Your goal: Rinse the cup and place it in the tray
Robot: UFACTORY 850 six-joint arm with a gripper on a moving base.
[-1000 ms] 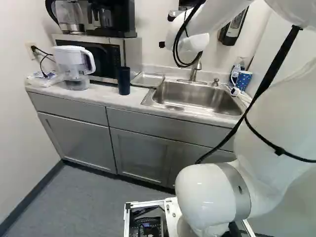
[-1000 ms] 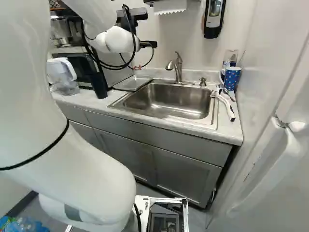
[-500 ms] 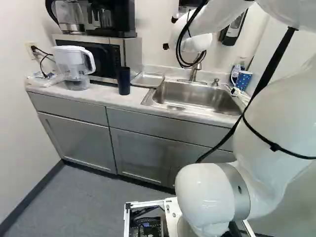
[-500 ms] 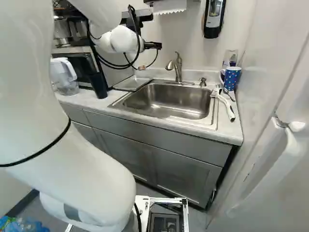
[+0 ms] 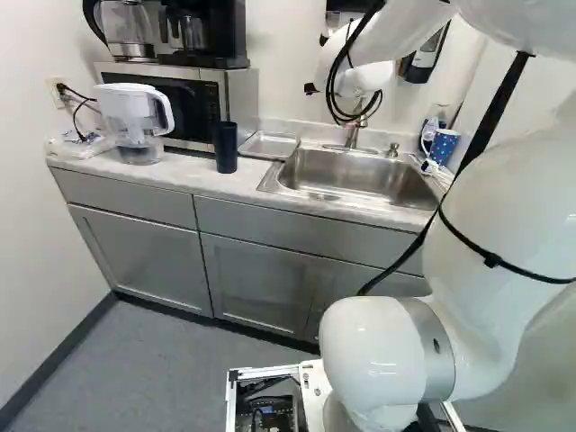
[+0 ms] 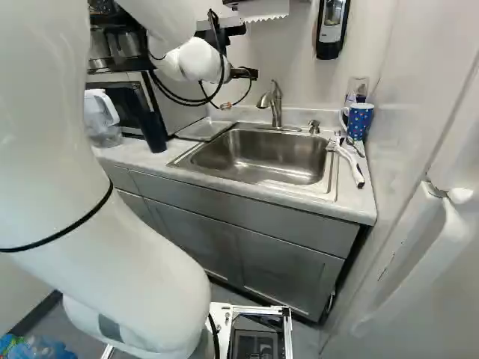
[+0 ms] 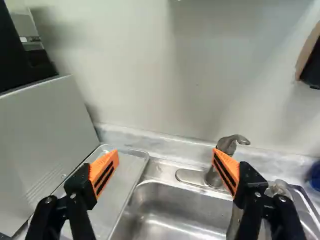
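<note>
Nearest me there's the bulk of my own arm, blocking part of the right base view, so I could misjudge how close I get to the dark cup if I trusted that one alone. The cup's upright on the table, left of the sink and just in front of the microwave. It's tall and slim, so I reckon a sideways brush from one finger would tip it, and it stands near the front edge. Next is the tray, beside the sink; coming in low I might catch its rim and shove it over the basin. Up above, the pincer is spread wide with nothing in it, and it'd need that width kept until it's round the cup, otherwise a pad lands on the side and pushes. Then there's the tap at the back: swing across too low and a finger or those loopy cables could snag it. Wet plastic (if it is plastic) might slip after rinsing too. Last worry, the spotted mug in the far corner; the task just says "cup", so I might be picking the wrong one.
</note>
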